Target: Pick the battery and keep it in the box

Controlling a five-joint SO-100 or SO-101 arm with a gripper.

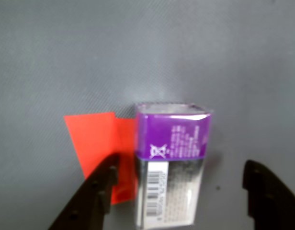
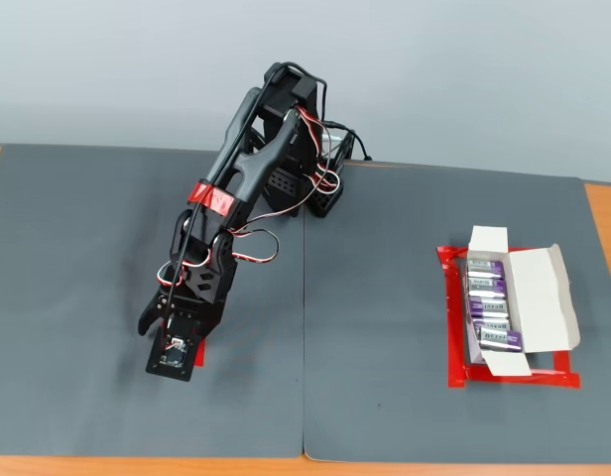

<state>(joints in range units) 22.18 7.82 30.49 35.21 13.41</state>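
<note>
In the wrist view the pincer is spread wide on either side of the battery, which lies on the grey surface partly over a red tape patch, untouched. The box sits well apart at the fixed view's right, open and holding other batteries.

Red tape patch on a grey mat; red tape frame

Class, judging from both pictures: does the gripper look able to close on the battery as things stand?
Probably yes. In the wrist view the gripper is open, one finger either side of the battery, which lies on the mat partly over a red tape patch; nothing blocks the gap.
</note>
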